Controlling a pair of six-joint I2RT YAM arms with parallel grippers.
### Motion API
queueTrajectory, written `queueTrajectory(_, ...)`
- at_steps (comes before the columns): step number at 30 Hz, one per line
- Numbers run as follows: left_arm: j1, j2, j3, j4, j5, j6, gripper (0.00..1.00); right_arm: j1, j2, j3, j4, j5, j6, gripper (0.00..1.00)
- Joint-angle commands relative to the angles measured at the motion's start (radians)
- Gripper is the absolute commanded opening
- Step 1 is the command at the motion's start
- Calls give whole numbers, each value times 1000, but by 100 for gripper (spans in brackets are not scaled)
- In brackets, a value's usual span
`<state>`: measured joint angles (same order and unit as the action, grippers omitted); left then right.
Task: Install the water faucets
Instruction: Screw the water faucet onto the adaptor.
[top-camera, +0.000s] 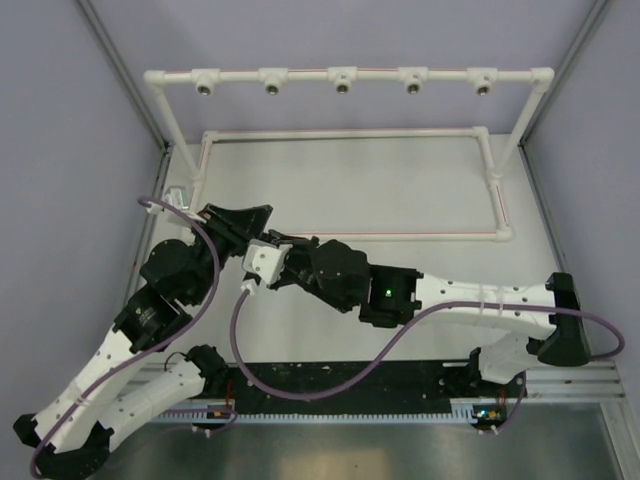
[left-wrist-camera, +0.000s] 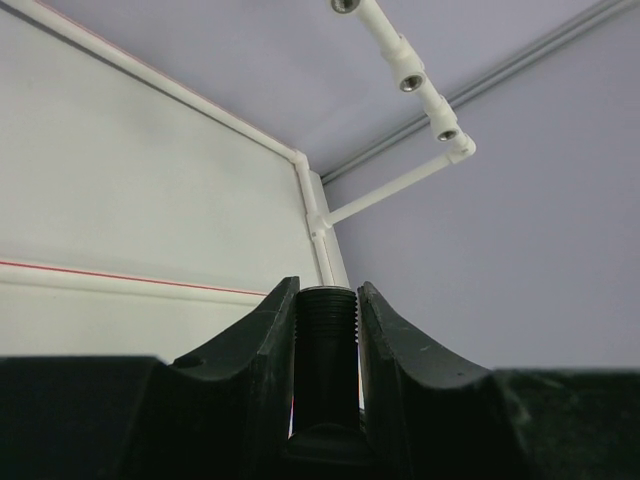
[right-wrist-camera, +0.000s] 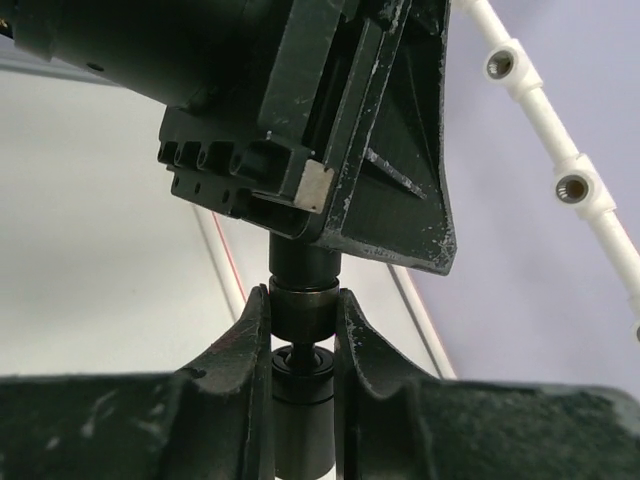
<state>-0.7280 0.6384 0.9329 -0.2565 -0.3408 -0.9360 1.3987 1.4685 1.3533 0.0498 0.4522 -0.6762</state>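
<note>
Faucet (left-wrist-camera: 326, 340) handover, mid-air
Left jaws grip its threaded stem and right jaws clamp its body. We should hold both coaxial, then release right toward the sockets (top-camera: 342, 86) at 12 o'clock.

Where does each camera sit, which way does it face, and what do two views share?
Top external: above and behind the bases, looking down on the table and white pipe frame; left arm and right arm meet left of centre.
Left wrist: on the left arm, facing the frame's far corner past the left gripper, shut on a black faucet.
Right wrist: on the right arm, facing the left gripper's body past the right gripper, shut on that faucet.
Shared: both wrist views show faucet and sockets.
</note>
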Motion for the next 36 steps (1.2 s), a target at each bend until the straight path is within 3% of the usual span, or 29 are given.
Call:
queueTrajectory(1,-4,-46,-28,224,149,87,0,5,15,119,-166,-56,68,0)
queueTrajectory(6,-4,-97,-89,313,259,127,0,-62,-14,156,-280,-323,271,0)
queueTrajectory(13,-4,-108,-189,542,557,151,0,-256,-71,126,-257,-856,568,0)
queueTrajectory(18,-4,-56,-226,759,796,95,0,-391,-92,55,-108,-1186,802,0)
queueTrajectory(22,-4,1,-232,910,985,39,0,-475,-100,-37,120,-1378,1038,0)
queueTrajectory(26,-4,21,-229,971,1053,12,0,-506,-135,-92,214,-1410,1057,0)
queueTrajectory(27,-4,11,-230,956,1040,23,0,-510,-151,-98,199,-1391,1023,14)
queueTrajectory(29,-4,-19,-226,861,961,72,0,-510,-192,-102,136,-1324,939,39)
queueTrajectory(30,-5,-34,-215,793,910,97,0,-509,-210,-109,121,-1289,907,44)
queueTrajectory(36,-5,-79,-108,441,539,164,0,-495,-315,-135,7,-979,693,53)
